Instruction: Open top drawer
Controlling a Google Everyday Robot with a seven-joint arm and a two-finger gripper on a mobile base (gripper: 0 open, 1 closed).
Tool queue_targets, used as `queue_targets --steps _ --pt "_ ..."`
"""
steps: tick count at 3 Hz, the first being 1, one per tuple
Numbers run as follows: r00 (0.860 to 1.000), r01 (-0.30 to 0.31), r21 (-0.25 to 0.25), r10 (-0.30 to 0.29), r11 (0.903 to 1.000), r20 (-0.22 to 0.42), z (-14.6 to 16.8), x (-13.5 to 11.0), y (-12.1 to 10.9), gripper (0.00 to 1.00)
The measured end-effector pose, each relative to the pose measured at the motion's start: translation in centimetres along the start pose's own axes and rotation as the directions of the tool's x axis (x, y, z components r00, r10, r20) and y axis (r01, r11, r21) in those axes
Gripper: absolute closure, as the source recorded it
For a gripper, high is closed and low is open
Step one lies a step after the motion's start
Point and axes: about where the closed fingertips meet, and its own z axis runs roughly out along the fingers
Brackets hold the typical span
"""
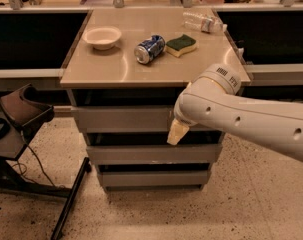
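The top drawer (121, 119) is the widest grey front, just under the tan countertop (106, 69), with a dark gap above it. Two narrower grey drawers, the middle (141, 154) and the bottom (151, 178), sit below it. My white arm (241, 116) reaches in from the right and covers the right part of the top drawer's front. My gripper (177, 133) shows as a pale tip at the lower edge of the top drawer, right of its centre, over the gap to the middle drawer. The arm hides where the gripper meets the drawer.
On the countertop are a white bowl (103, 36), a blue can on its side (149, 49), a green and yellow sponge (180, 45) and a clear plastic bottle (203, 21). A dark seat on a black stand (21, 114) is at the left. The floor is speckled (141, 214).
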Motion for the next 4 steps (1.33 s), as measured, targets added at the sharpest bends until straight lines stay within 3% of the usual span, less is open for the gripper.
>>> queue_targets --steps 3,4 --pt "1.0 0.005 -0.035 -0.006 0.9994 -0.017 0.9 0.6 1.1 0.0" --pt "0.999 -0.014 -0.082 0.01 0.9965 -0.044 4.7 0.9 2.0 0.0"
